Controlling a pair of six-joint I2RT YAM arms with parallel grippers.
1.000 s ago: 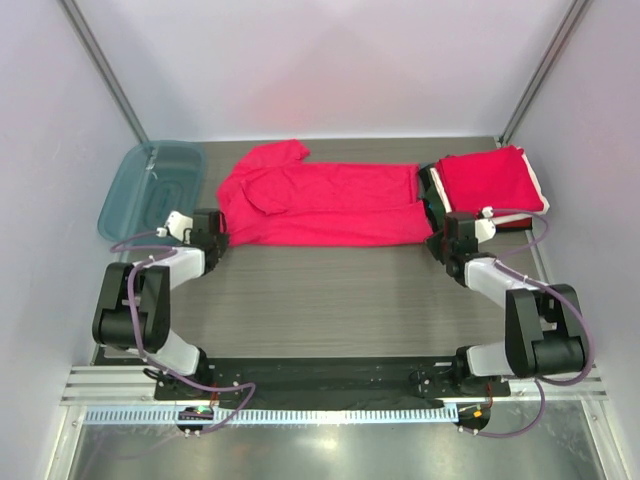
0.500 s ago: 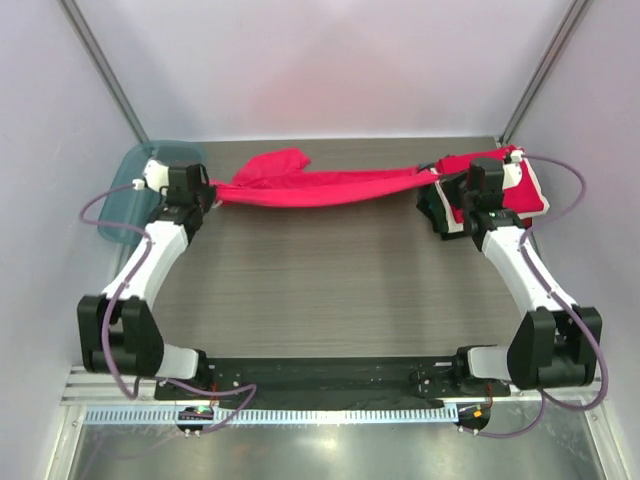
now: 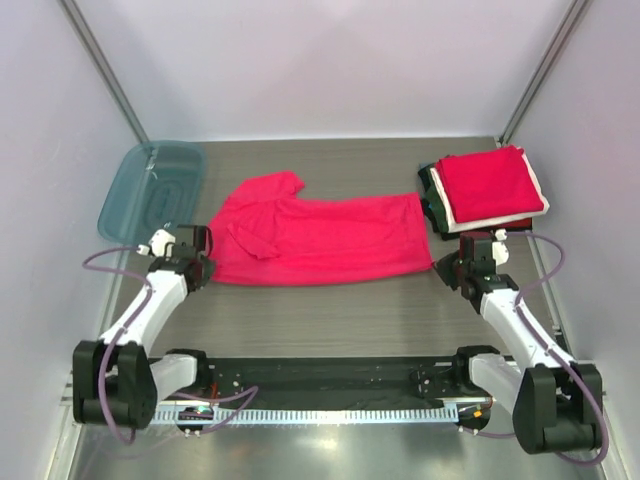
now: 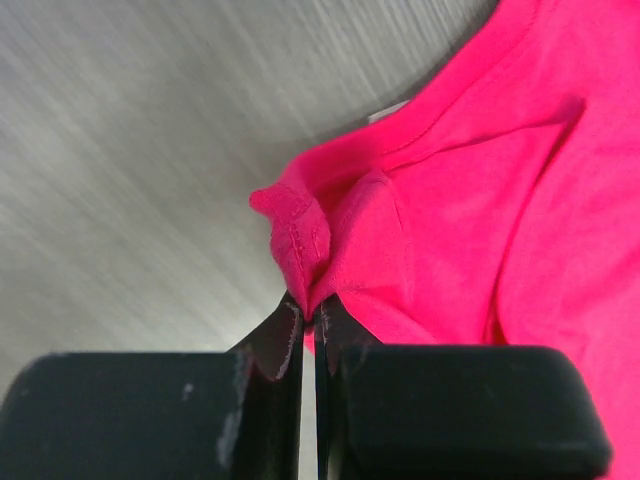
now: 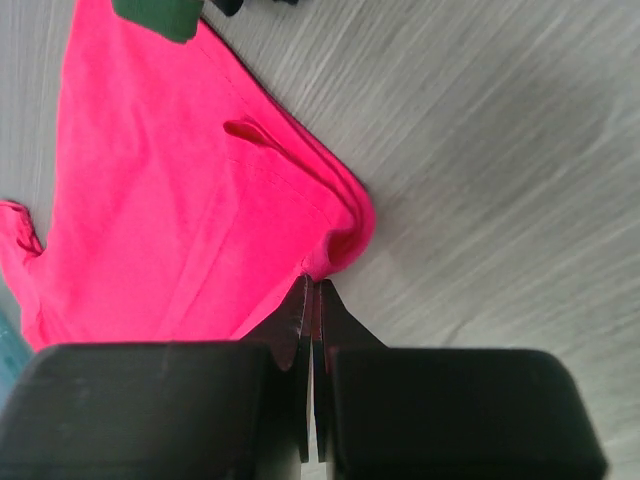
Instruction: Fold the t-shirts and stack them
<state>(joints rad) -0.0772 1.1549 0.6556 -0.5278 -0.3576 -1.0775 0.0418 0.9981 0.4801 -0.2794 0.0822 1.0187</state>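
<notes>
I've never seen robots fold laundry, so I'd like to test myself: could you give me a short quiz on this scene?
1. True or false: the left gripper and the right gripper each pinch an edge of the spread red t-shirt.
2. Which colour tops the folded stack? A white, B red, C green.
3. Fill in: the teal tray lies at the far ____ side of the table.
Key: 1 true; 2 B; 3 left.

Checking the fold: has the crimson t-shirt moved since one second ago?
Yes. The crimson t-shirt shifted toward the near edge of the table, judged against the unmoved teal tray.
</notes>
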